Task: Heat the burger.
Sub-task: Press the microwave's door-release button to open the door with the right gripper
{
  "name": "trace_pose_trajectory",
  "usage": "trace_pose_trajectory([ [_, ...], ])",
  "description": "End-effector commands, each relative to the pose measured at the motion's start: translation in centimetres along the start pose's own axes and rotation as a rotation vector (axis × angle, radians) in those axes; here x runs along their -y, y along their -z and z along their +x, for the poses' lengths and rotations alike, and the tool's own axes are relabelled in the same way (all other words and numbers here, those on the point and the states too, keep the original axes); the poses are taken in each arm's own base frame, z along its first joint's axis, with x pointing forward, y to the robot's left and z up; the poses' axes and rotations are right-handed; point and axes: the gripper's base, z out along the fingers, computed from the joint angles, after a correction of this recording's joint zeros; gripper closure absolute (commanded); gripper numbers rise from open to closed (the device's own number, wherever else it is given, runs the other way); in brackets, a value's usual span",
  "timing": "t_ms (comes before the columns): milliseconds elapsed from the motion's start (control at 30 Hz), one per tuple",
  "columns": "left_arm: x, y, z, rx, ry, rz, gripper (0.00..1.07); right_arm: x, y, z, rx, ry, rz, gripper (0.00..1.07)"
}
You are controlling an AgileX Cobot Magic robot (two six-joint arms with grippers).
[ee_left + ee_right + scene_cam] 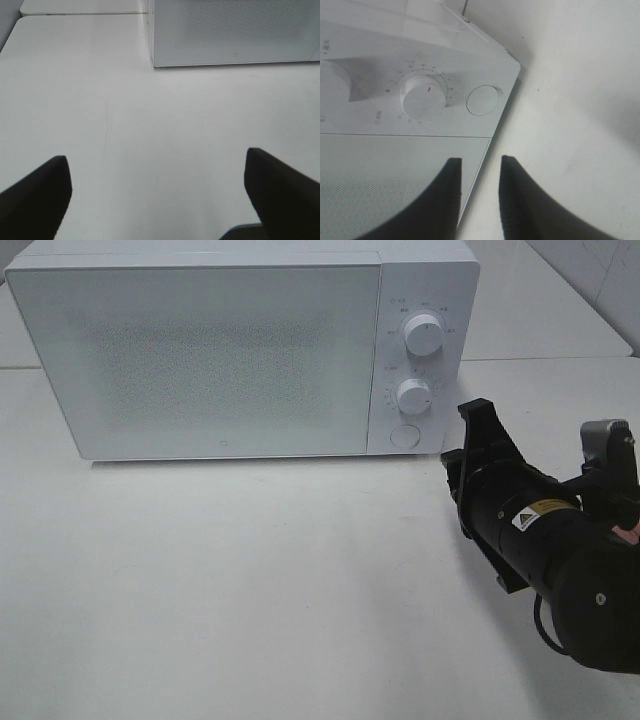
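The burger is out of view. A white microwave stands at the back of the table with its door shut. My right gripper hovers just off the microwave's lower right corner, beside the round button. In the right wrist view, the right gripper has its fingers only a narrow gap apart with nothing between them, pointing at the door's edge below the lower knob and the round button. My left gripper stands wide open over bare table, facing the microwave.
The microwave's panel carries an upper knob and a lower knob. The white table stretches in front of the microwave. The right arm's black body fills the right front corner.
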Motion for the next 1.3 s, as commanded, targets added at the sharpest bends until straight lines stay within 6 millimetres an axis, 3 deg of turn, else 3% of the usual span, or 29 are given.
trace_pose_trajectory([
  [33,0.0,0.2,0.1,0.029,-0.003,-0.004,0.18,0.1,0.1,0.2,-0.019,-0.06,0.013,0.92],
  [100,0.0,0.2,0.1,0.029,-0.003,-0.004,0.18,0.1,0.1,0.2,-0.02,-0.113,0.017,1.06],
  [167,0.0,0.2,0.1,0.029,-0.003,-0.004,0.18,0.1,0.1,0.2,-0.02,-0.151,0.017,1.07],
  [733,0.0,0.2,0.1,0.029,-0.002,-0.004,0.18,0.2,-1.0,0.8,-0.013,-0.237,0.026,1.07],
  [800,0.0,0.2,0.1,0.029,-0.002,-0.004,0.18,0.5,-2.1,1.6,-0.008,-0.293,0.043,1.07],
  [1300,0.0,0.2,0.1,0.029,-0.002,-0.004,0.18,-0.1,-7.0,1.1,-0.006,-0.327,0.044,1.07],
])
